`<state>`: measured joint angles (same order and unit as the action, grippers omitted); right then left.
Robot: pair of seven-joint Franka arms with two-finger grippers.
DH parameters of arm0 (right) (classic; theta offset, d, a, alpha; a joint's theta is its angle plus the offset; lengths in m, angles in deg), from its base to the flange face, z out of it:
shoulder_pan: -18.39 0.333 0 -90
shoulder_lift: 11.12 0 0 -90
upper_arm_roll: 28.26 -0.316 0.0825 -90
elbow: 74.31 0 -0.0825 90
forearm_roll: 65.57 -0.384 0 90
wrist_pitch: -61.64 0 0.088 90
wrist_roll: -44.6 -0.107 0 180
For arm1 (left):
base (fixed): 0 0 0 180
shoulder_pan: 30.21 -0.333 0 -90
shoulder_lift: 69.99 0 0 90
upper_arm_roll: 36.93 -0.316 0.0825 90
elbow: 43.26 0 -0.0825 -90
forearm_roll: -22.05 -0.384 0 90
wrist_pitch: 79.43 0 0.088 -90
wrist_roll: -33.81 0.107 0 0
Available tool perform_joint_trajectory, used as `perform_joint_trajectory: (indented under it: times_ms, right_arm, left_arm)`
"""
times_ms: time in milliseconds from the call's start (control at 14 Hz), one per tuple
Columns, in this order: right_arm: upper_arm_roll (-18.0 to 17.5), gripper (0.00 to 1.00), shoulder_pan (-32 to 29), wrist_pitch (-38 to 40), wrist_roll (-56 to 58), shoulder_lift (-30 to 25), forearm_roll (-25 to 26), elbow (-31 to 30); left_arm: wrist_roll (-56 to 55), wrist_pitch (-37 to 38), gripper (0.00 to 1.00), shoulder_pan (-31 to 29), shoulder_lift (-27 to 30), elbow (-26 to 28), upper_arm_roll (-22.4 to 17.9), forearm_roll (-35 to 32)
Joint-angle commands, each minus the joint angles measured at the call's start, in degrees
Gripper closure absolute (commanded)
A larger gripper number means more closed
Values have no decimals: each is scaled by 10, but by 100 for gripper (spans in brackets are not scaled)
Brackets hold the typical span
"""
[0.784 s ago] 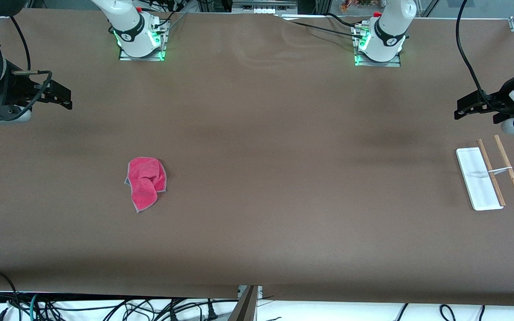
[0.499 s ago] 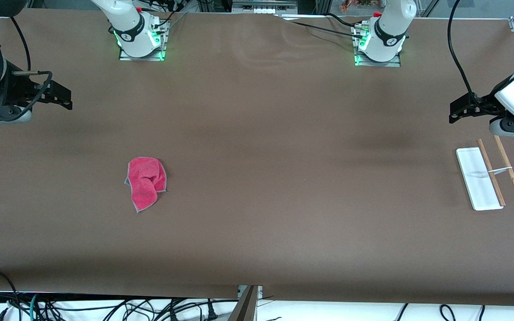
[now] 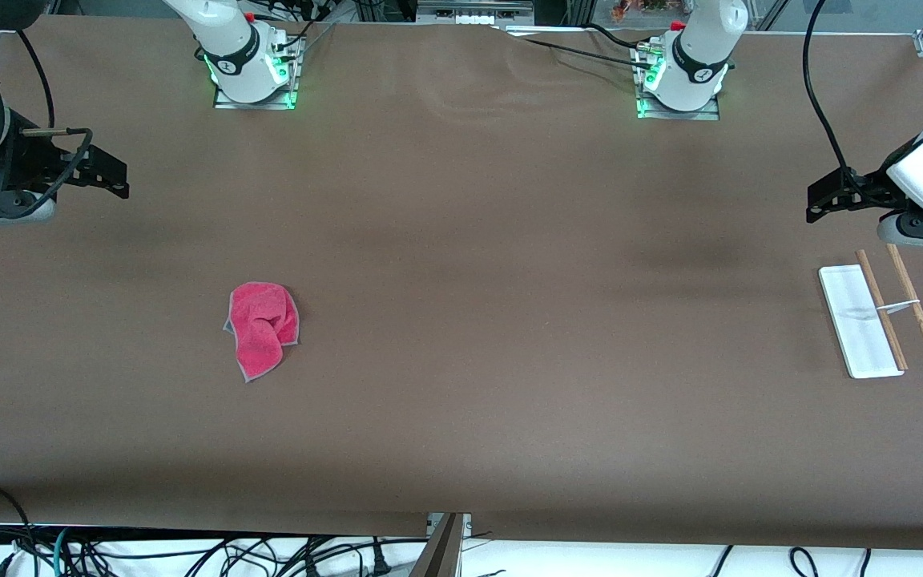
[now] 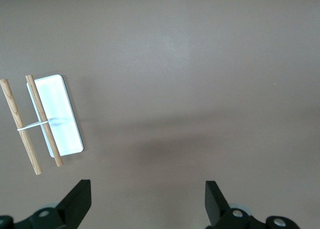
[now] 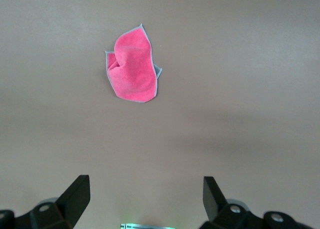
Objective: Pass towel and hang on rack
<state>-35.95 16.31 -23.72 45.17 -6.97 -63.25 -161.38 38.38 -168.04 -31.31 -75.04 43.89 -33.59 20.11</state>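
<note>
The pink-red towel (image 3: 263, 327) lies crumpled on the brown table toward the right arm's end; it also shows in the right wrist view (image 5: 132, 67). The rack (image 3: 878, 317), a white base with two wooden rods, stands toward the left arm's end and shows in the left wrist view (image 4: 44, 120). My right gripper (image 3: 113, 178) is open and empty, up over the table edge at its end, well apart from the towel. My left gripper (image 3: 818, 206) is open and empty, up over the table beside the rack.
The two arm bases (image 3: 253, 68) (image 3: 682, 76) stand along the table's edge farthest from the front camera. Cables (image 3: 189, 553) hang below the table's near edge. A wide stretch of bare brown table (image 3: 509, 320) lies between towel and rack.
My left gripper has shifted a little toward the middle of the table and its wrist has turned. The right arm, the towel and the rack have not moved.
</note>
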Motion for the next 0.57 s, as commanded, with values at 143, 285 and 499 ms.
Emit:
perform_joint_trajectory:
  times_ms: [143,285,499]
  right_arm:
    - [-7,0,-7,3,1,8,-1,16]
    - [-7,0,-7,3,1,8,-1,16]
    - [-7,0,-7,3,1,8,-1,16]
  left_arm:
    - [7,-2,0,-2,7,8,4,-14]
    - [8,9,0,-2,8,9,4,-13]
    - [8,30,0,0,10,7,7,-13]
